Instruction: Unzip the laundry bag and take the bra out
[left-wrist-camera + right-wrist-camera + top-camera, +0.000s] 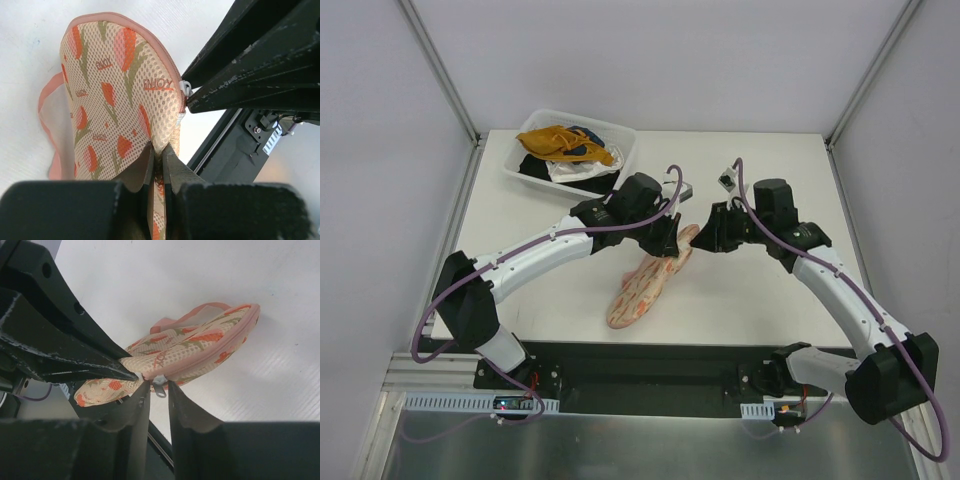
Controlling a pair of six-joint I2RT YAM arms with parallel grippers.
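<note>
Laundry bag [645, 285] tight in left hand [159, 151]; right hand [158, 387] narrowly apart around zipper pull [185, 89]; clothes bin [626, 158] beyond.

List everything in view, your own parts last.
laundry bag: one, pale pink mesh with orange prints, mid-table, far end lifted
zipper pull: one, whitish, at the bag's lifted end
bin: one, clear, far left of table, holding clothes
yellow garment: one, mustard, on top in the bin
table: one, white
left arm, right arm: two, white and black
left claw: one, black, shut on the laundry bag
right claw: one, black, around the zipper pull, grip unclear
</note>
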